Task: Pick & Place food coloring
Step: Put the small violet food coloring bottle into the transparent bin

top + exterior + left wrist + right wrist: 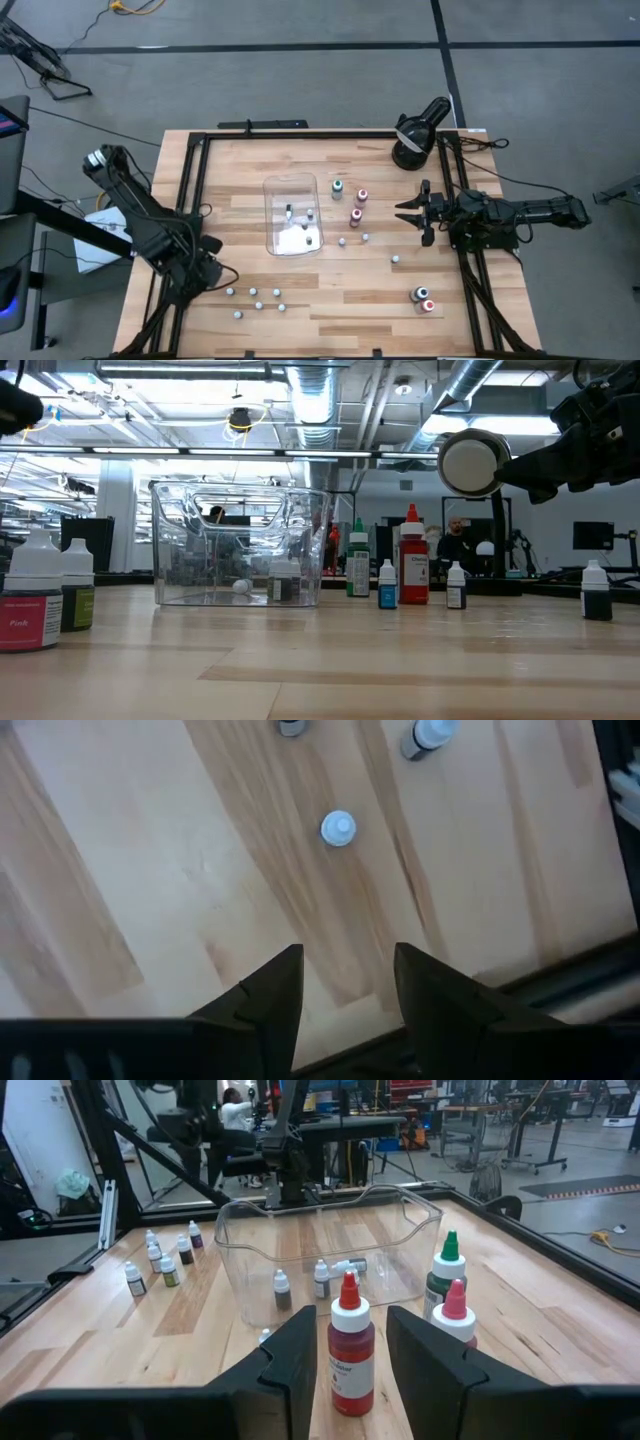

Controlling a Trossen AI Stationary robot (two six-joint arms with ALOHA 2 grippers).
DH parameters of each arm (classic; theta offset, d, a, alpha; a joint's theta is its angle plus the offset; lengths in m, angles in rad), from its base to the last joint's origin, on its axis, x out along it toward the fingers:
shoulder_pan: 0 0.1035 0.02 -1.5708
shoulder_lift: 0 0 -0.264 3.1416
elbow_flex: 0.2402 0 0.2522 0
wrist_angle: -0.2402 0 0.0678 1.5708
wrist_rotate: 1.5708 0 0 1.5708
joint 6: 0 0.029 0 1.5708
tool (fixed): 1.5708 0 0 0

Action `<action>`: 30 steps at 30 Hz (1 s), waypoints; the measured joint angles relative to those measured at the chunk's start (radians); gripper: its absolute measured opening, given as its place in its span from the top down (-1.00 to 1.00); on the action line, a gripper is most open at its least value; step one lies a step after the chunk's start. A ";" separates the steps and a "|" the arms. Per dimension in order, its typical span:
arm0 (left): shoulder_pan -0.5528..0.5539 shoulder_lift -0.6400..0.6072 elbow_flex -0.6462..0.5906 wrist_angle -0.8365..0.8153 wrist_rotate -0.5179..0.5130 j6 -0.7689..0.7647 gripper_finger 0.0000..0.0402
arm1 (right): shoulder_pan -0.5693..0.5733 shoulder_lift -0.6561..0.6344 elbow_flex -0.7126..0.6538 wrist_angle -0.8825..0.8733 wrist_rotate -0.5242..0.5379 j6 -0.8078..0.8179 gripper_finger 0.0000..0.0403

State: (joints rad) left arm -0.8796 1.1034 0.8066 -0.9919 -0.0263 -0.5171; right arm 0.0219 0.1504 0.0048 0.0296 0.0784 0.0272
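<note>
The wooden desk [250,330] fills the middle of the high view, with a clear plastic tray [293,214] standing just left of its centre. A few small bottles [308,238] lie or stand inside the tray.

The rest of the food coloring is scattered over the desk. A green-capped bottle [338,187], a red-capped bottle [362,195] and a pink-capped bottle [355,215] stand close together just right of the tray. Two tiny white-capped bottles [365,237] sit below them, and another [395,259] further toward the lower right. Two wider bottles [422,297] stand side by side near the lower right corner of the desk. A loose row of tiny white-capped bottles [255,294] runs along the lower left part of the desk.

The left claw [210,270] sits low at the lower left of the high view, just beside that row. In its wrist view the fingers [275,1000] stand apart with nothing between them, and one white cap [338,828] lies on the desk ahead.

The right claw [412,209] reaches in from the right edge of the desk, pointing toward the cluster of taller bottles. Its fingers [300,1355] are partly open and hold nothing; the red bottle [351,1348] shows in the gap, standing apart on the desk beyond them.

A black round lamp [418,130] stands at the upper right corner of the desk.
</note>
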 joint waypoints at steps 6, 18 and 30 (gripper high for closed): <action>-0.045 0.008 -0.071 0.092 -0.035 -0.074 0.26 | 0.000 0.000 0.000 0.000 0.000 0.000 0.44; -0.069 0.218 -0.089 0.236 -0.069 -0.048 0.26 | 0.000 0.000 0.000 0.000 0.000 0.000 0.44; -0.065 0.352 -0.089 0.393 -0.175 -0.044 0.26 | 0.000 0.000 0.000 0.000 0.000 0.000 0.44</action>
State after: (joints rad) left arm -0.9447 1.4559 0.7174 -0.5987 -0.2016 -0.5610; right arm 0.0216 0.1501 0.0048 0.0296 0.0784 0.0269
